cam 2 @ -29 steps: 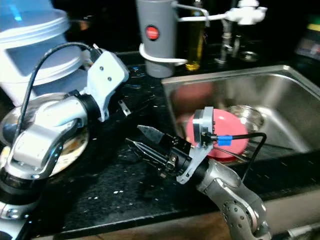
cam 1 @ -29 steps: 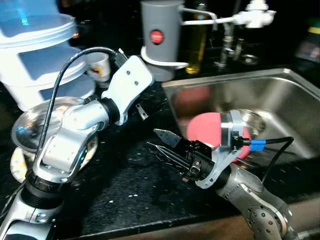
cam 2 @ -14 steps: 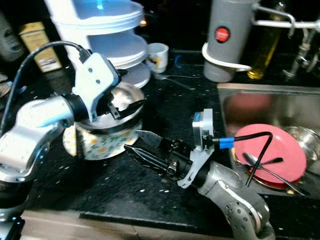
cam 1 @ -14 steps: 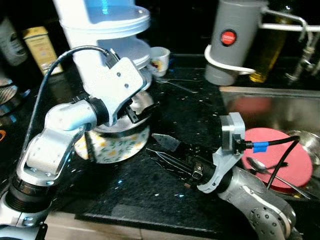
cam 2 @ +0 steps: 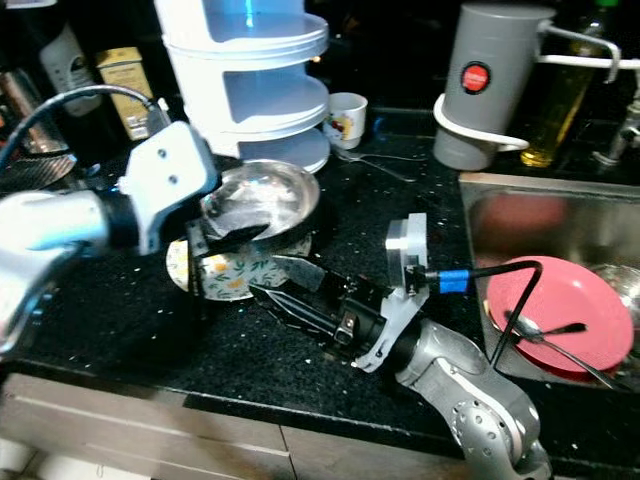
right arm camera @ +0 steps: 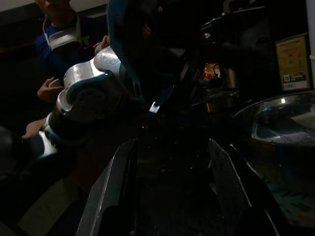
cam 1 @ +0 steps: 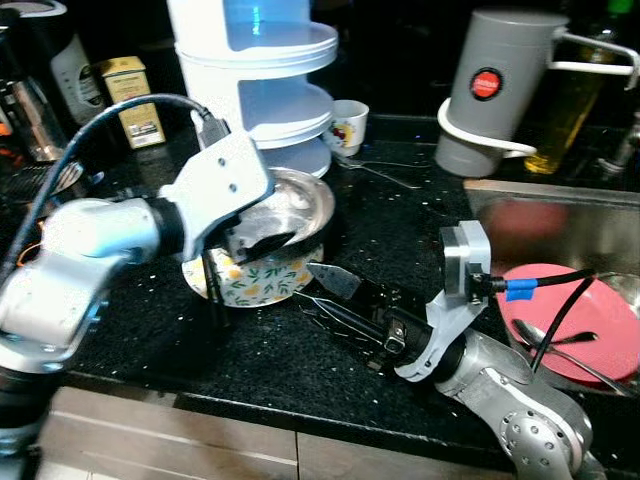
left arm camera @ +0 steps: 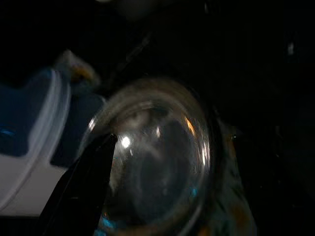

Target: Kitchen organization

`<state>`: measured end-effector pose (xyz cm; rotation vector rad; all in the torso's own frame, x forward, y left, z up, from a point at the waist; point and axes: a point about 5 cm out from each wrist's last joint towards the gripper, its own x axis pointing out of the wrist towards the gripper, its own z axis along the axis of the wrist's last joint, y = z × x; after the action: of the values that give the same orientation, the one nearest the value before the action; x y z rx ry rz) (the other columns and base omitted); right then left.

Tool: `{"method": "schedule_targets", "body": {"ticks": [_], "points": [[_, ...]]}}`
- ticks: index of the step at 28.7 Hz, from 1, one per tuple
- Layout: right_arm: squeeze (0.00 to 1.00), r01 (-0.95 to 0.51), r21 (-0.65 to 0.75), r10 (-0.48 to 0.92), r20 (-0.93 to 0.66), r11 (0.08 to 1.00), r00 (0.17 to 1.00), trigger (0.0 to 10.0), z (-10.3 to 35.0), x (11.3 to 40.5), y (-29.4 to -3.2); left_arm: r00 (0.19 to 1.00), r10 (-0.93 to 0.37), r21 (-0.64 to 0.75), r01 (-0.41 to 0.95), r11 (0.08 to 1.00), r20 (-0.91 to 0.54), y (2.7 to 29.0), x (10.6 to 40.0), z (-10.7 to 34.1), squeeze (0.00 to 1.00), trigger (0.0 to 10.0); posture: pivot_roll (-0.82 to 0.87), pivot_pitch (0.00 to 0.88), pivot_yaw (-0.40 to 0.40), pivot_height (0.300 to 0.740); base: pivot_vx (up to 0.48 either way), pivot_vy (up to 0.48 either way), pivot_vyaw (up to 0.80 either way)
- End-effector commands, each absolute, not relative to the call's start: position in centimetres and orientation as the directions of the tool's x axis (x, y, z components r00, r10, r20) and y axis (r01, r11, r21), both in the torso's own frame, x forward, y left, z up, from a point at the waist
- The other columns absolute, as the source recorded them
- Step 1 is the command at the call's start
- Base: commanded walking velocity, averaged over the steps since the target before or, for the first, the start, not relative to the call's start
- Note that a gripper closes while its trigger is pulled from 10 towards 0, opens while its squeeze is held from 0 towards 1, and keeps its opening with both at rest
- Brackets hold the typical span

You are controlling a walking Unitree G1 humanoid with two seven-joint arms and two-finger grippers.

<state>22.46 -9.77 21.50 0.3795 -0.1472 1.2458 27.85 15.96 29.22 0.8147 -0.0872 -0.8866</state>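
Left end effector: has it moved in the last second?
Yes. The left end effector moved away from the sink and is now over the steel bowl.

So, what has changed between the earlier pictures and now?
Mostly the camera turned toward the robot's left: the sink slid to the right edge, and the yellow tin came into view. The left gripper, earlier over the dark counter, is now above the steel bowl on the floral plate. The right gripper stays open above the counter, empty. The pink plate remains in the sink.
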Motion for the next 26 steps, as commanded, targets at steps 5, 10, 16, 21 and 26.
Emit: {"method": "schedule_targets", "body": {"ticks": [5,10,16,21,26], "points": [[0.0,-0.95,0.181,0.917,0.269,0.253,0.295,10.0,21.2,21.9,-9.8,0.634,-0.668,0.656,0.7,0.283,-0.389,18.0,27.3,28.5,0.0,10.0,-0.03,0.027,-0.006,0.74,0.0,0.0,0.0],[0.0,-0.942,0.144,0.923,0.201,0.302,0.327,10.0,21.0,22.3,-11.8,0.641,-0.618,0.658,0.71,0.252,-0.456,19.4,27.4,28.1,0.0,10.0,-0.04,0.031,-0.006,0.74,0.0,0.0,0.0],[0.0,-0.934,0.119,0.924,0.152,0.336,0.352,10.0,21.0,22.5,-13.3,0.631,-0.604,0.667,0.715,0.21,-0.487,19.7,27.8,27.7,0.0,10.0,-0.04,0.034,-0.004,0.74,0.0,0.0,0.0],[0.0,-0.939,0.113,0.934,0.115,0.326,0.338,10.0,20.7,22.2,-13.3,0.602,-0.619,0.678,0.72,0.147,-0.505,19.5,28.2,27.5,0.0,10.0,-0.04,0.035,-0.003,0.74,0.0,0.0,0.0],[0.0,-0.945,0.106,0.943,0.094,0.31,0.32,10.0,20.5,22.0,-13.1,0.561,-0.626,0.68,0.73,0.065,-0.542,19.5,29.2,27.4,0.0,10.0,-0.05,0.034,0.0,0.74,0.0,0.0,0.0]]}}
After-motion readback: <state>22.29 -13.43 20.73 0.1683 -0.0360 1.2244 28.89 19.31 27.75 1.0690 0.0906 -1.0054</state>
